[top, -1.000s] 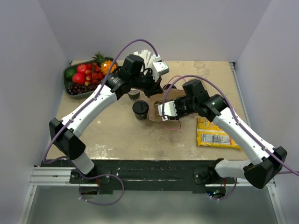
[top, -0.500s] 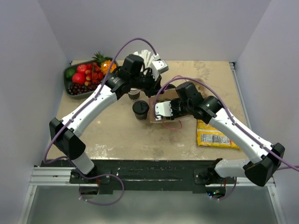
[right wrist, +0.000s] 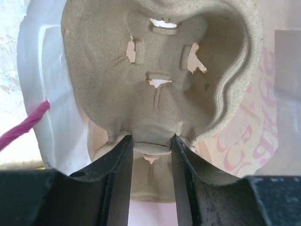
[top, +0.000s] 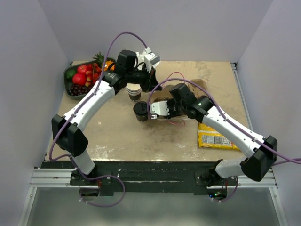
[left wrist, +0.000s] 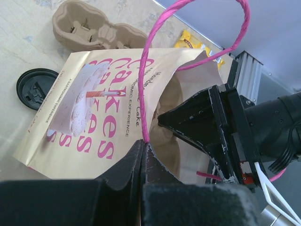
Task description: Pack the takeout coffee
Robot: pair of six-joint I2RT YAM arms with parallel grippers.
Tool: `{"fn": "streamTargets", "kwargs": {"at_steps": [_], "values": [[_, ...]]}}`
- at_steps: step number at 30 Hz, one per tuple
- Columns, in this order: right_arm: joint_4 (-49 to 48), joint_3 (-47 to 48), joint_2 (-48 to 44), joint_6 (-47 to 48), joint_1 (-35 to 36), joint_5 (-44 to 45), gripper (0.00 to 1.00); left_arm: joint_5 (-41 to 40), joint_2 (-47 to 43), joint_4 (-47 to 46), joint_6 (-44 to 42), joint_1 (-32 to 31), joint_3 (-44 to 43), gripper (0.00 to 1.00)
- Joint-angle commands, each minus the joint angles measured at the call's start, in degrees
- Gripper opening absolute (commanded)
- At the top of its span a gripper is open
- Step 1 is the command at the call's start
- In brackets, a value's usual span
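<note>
Gripper on right [top: 157,109] nearer coffee [top: 140,110] now

Both arms stretch forward and bend inward; left end effector [left wrist: 143,145] pinched tight, right end effector [right wrist: 150,141] clamped with jaws partly apart.

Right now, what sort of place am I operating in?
Probably a staged takeout-packing bench, not a real café: a lidded takeout coffee, a pulp cup carrier and a cake-shop paper bag on a table boxed in by plain walls.
</note>
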State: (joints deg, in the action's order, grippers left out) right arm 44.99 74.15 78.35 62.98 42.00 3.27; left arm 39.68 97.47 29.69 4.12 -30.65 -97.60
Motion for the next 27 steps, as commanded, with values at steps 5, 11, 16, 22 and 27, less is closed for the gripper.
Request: {"fn": "streamTargets", "kwargs": {"at_steps": [5,11,16,22,27], "values": [[-4.91,-1.29,0.58,1.09,0.28,3.41,0.00,8.21,2.37,-4.81,5.80,0.95,-0.84,0.00],[-5.09,0.82,4.09,1.53,0.19,2.62,0.00,11.47,3.07,-6.31,7.75,0.86,-0.31,0.00],[-6.23,1.52,5.93,2.06,0.28,5.52,0.00,8.23,3.25,-5.00,6.25,0.86,-0.48,0.00],[-5.53,1.70,5.94,1.62,0.28,7.54,0.00,7.34,2.99,-4.03,5.29,1.47,-0.31,0.00],[-7.64,0.39,6.47,-0.40,-0.25,8.77,0.00,8.91,3.25,-2.89,3.97,1.91,-0.48,0.00]]}}
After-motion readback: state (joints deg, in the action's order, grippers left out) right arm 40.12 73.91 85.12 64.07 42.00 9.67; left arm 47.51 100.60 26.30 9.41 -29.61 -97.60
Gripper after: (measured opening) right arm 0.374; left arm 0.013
